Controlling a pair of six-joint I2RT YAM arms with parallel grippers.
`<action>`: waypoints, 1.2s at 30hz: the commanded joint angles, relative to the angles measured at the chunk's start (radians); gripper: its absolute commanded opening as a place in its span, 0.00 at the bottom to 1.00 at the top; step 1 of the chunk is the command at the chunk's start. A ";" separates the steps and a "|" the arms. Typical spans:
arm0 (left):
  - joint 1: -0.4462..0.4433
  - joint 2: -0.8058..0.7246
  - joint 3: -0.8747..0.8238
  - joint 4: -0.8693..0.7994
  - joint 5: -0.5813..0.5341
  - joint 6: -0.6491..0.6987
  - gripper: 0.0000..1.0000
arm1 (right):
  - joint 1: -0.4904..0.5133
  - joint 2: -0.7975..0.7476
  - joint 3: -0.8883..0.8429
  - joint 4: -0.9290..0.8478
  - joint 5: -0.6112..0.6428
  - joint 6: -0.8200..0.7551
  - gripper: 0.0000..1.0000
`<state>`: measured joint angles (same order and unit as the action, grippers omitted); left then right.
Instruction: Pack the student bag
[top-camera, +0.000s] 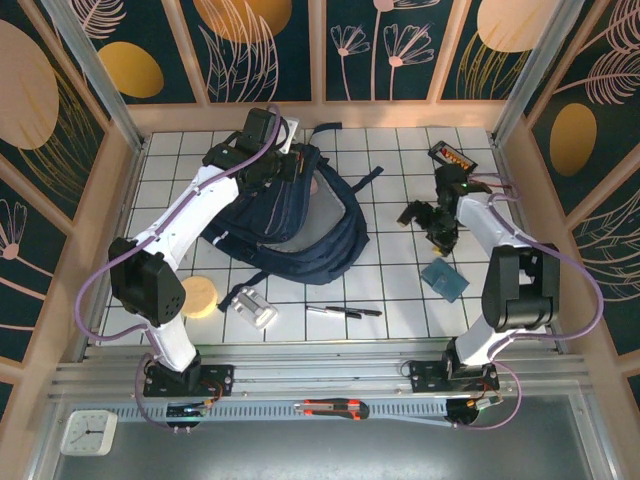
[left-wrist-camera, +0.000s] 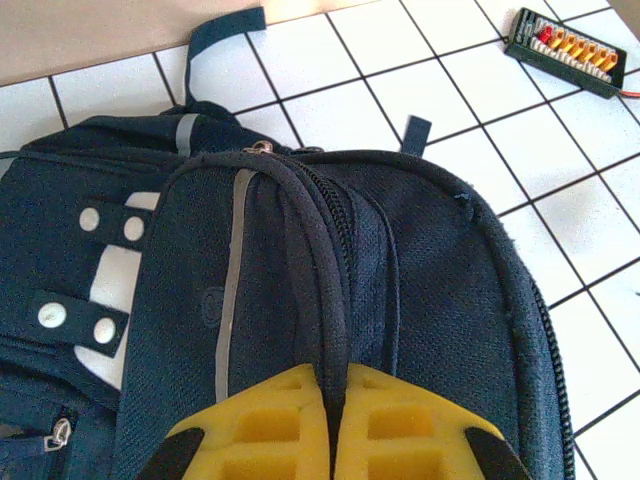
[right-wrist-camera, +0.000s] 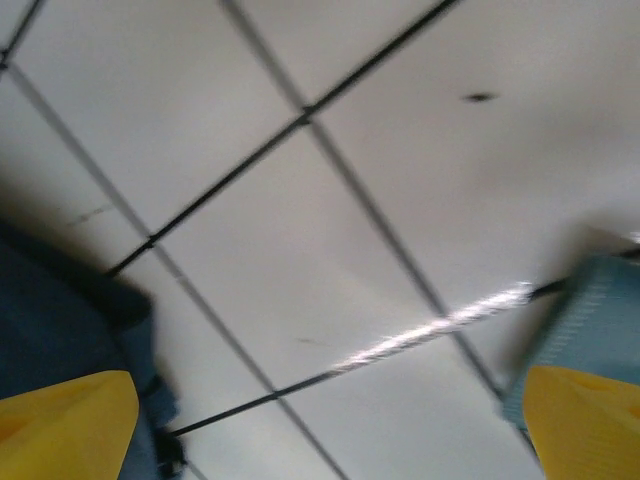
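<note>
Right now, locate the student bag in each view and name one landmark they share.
Top external: student bag centre-left, under the left gripper.
Left wrist: student bag across left and centre, its ridge pinched between the shut fingers.
Right wrist: blurred dark blue, lower left, probably the student bag.
Shared landmark: the white gridded table.

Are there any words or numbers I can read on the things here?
Nothing here can be read as text.
student bag: a round embossed mark, too faint to read.
clock: the dial marks are too small to read.
green board: no legible print.
</note>
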<state>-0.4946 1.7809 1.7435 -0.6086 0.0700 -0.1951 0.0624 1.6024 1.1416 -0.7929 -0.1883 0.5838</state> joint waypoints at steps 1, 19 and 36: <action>0.010 -0.011 0.027 0.049 -0.012 0.011 0.00 | -0.147 -0.087 -0.119 -0.122 0.064 -0.043 0.99; 0.016 -0.023 -0.036 0.057 -0.027 0.045 0.00 | -0.233 0.013 -0.235 0.022 0.002 -0.069 0.99; 0.025 -0.005 -0.035 0.075 -0.006 0.055 0.00 | -0.297 -0.152 -0.248 -0.105 0.038 -0.052 0.99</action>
<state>-0.4889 1.7809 1.7050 -0.5716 0.0753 -0.1661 -0.2104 1.4906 0.9138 -0.8398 -0.1741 0.5320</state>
